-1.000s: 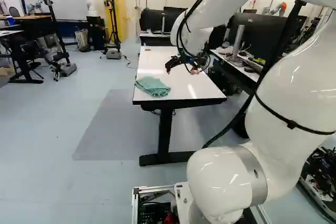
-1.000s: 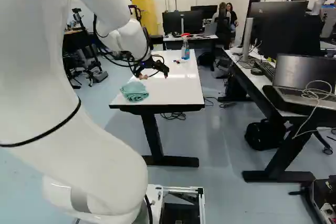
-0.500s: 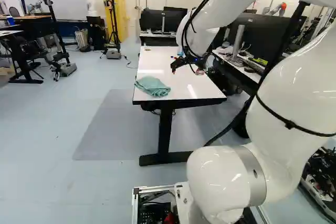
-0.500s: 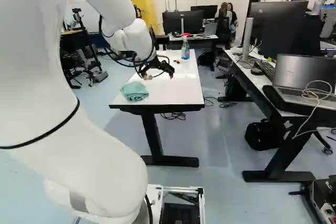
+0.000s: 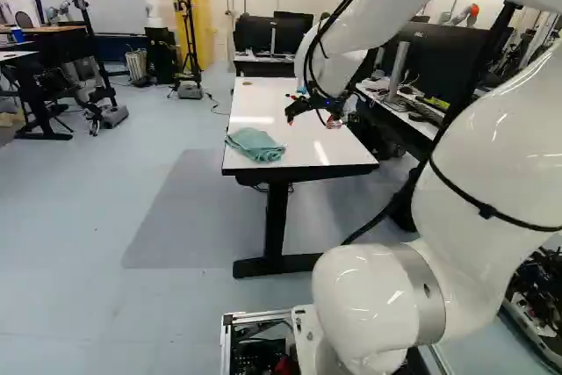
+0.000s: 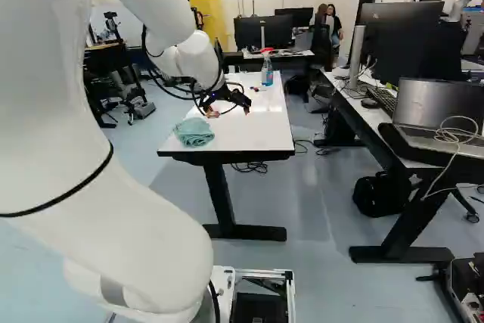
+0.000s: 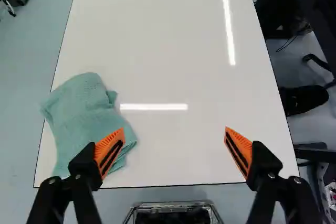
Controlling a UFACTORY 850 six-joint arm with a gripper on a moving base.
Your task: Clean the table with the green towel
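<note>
Tool (image 7: 174,129) wide open, nothing held, both orange pads (image 7: 110,153) well apart. It's up over the surface (image 7: 163,72), right of the towel (image 7: 84,116). In the wrist view the left pad overlaps the towel's right part, but the base views show the tool raised above it, so that reads as line of sight, not contact.

Towel is on the surface at its near left corner, folded over loosely and a bit bunched, close to the left edge. Spray bottle (image 6: 267,69) stands at the far end, out of the way of this pick.

Step in hand looks like getting the towel; wiping comes after. Robot should shift left until the towel's thick middle sits between the pads, still high, then drop straight. Near/far offset is hard to judge from here, so recheck on the way down. Coming down from the current spot would probably land one pad on the cloth and the other on bare top.

Go low enough to bite all layers, without jamming the tips into the hard top. Close slowly; cloth should bunch inward. A shallow pinch likely takes one layer and the fold opens. Avoid pushing left: it could go over the edge.
</note>
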